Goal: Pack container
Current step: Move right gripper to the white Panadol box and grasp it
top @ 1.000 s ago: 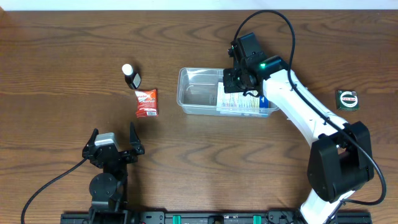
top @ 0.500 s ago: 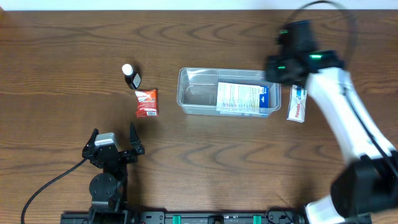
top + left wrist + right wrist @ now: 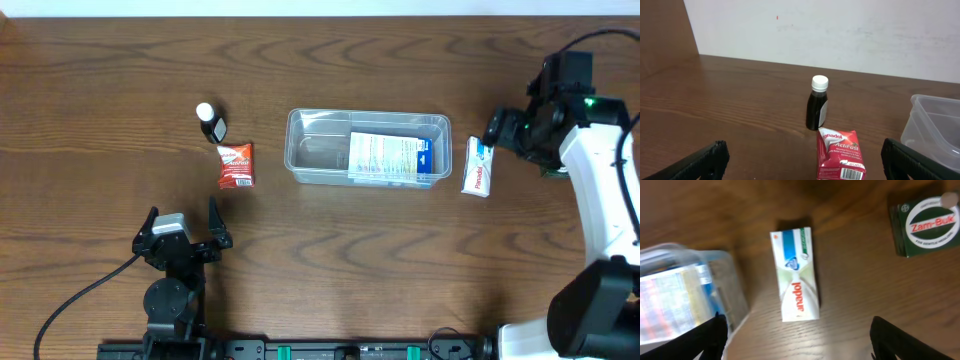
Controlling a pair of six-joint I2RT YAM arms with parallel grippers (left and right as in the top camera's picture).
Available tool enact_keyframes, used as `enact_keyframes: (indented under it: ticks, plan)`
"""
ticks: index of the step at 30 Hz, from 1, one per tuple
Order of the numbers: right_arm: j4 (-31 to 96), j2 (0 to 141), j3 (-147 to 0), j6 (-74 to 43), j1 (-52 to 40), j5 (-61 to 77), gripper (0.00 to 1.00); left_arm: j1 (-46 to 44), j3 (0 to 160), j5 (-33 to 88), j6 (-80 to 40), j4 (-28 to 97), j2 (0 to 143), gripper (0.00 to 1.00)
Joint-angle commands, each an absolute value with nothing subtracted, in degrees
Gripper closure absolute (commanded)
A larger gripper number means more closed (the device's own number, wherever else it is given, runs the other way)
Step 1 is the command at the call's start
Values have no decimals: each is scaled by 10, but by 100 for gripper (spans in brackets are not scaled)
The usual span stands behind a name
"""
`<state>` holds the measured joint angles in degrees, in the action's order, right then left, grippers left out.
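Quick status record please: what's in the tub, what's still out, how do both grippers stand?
container: clear plastic rectangular tub, mid-table
inside: white-and-blue printed box, flat, right end
right of tub: white-green-blue carton, lying flat; green Zam-Buk box beyond
left of tub: red Panadol packet; upright dark bottle with white cap
left gripper: open, empty
right gripper: open, empty, near the carton

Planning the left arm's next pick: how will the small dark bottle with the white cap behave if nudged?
The bottle stands upright, tall for its narrow base, so a side nudge would probably tip it. It looks round, so it may then roll. Its glossy wall could slip in a loose grip.
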<state>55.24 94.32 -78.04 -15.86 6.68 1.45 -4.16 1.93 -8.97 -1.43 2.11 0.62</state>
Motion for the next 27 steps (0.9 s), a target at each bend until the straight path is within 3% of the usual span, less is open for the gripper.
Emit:
enact_keyframes:
  ticks: [1, 9, 14, 27]
  plan:
    - [526, 957, -747, -159, 73, 11, 11, -39, 2, -90, -9, 31, 2, 2]
    - [424, 963, -663, -157, 68, 20, 9, -39, 2, -90, -9, 31, 2, 2]
    - [411, 963, -658, -102, 60, 52, 12, -39, 2, -90, -9, 31, 2, 2]
    - [349, 964, -658, -99, -7, 89, 18, -39, 2, -90, -9, 31, 2, 2]
